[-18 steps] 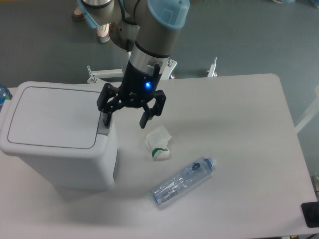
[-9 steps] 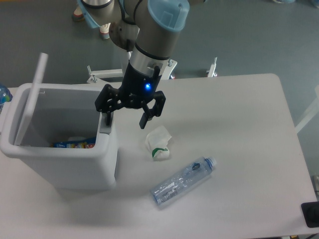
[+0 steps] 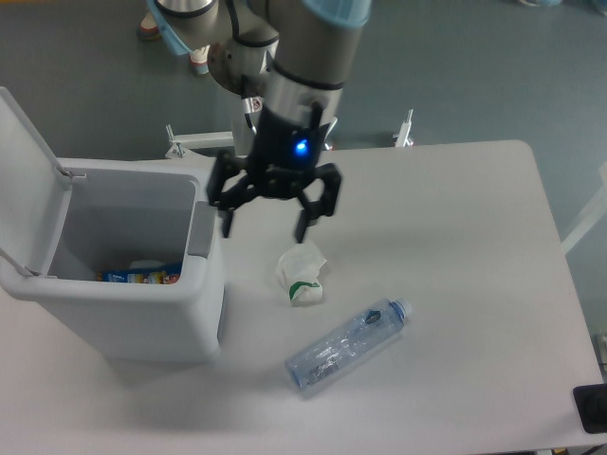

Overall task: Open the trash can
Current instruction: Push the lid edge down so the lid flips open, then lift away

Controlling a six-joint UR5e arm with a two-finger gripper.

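1. The trash can stood at the left end of the white table, a large boxy light-grey bin with rounded corners.
2. Its flat lid was swung up and tilted back over the left side, leaving the inside open to view; some blue-and-orange packaging lay at the bottom.
3. A darker grey tab sat on the bin's right rim.
4. The arm reached down from the top, with the gripper hanging just right of that rim above the table, a blue light glowing on its body.
5. Its two black fingers were spread apart, holding nothing.
6. On the table lay one crumpled white paper cup and one clear plastic bottle on its side, near each other but apart.
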